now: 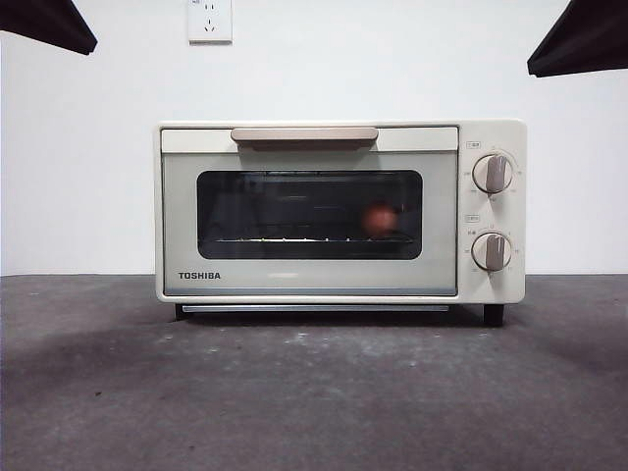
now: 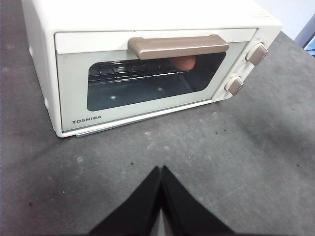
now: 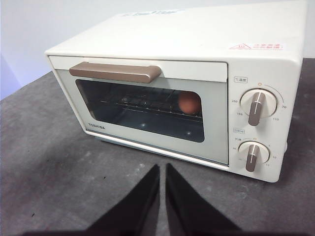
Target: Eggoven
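Note:
The cream TOSHIBA toaster oven (image 1: 339, 211) stands on the table with its door shut. The reddish-brown egg (image 1: 379, 219) lies on the rack inside, behind the dark glass, toward the knob side. It also shows in the left wrist view (image 2: 184, 63) and in the right wrist view (image 3: 189, 103). My left gripper (image 2: 161, 169) is shut and empty, held back from the oven's front. My right gripper (image 3: 163, 167) is shut and empty, also in front of the oven. Both arms show only as dark tips at the top corners of the front view.
The beige handle (image 1: 304, 134) runs along the top of the door. Two knobs (image 1: 492, 174) sit on the oven's right panel. The dark grey table (image 1: 314, 392) spreads in front of the oven. A wall socket (image 1: 209, 20) is on the white wall behind.

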